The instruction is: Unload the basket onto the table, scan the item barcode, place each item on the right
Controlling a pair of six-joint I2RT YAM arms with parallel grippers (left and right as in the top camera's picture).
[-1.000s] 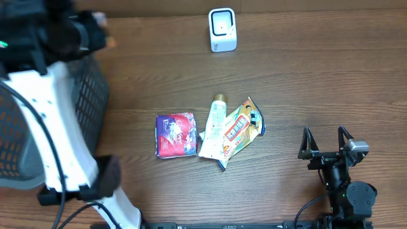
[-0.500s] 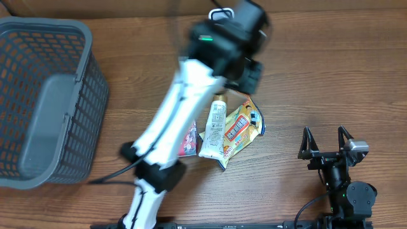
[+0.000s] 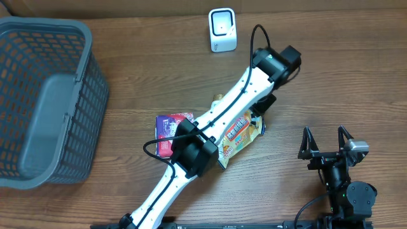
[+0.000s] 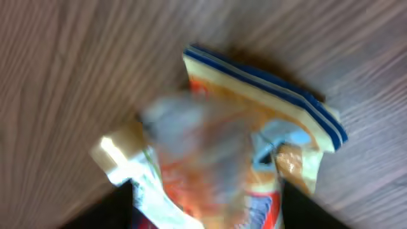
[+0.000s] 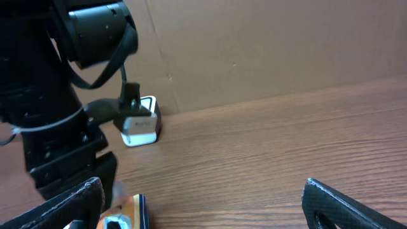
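Observation:
An orange snack packet (image 3: 240,130) with a blue-striped edge lies mid-table, beside a white tube whose gold cap (image 3: 218,98) shows past the arm. A purple packet (image 3: 168,125) lies to their left. My left gripper (image 3: 262,107) hovers over the orange packet's top end. In the blurred left wrist view its dark fingers (image 4: 105,213) stand apart on either side of the packet (image 4: 254,127), open. The white scanner (image 3: 222,30) stands at the back. My right gripper (image 3: 327,144) rests open at the front right, holding nothing.
A grey mesh basket (image 3: 44,95) fills the left side. My left arm (image 3: 216,124) stretches diagonally across the tube and purple packet, hiding parts of them. In the right wrist view the scanner (image 5: 140,129) sits before a cardboard wall (image 5: 267,44).
The left arm has swung from the basket, past the scanner, down over the orange packet, and its jaws have widened. The right arm has not moved.

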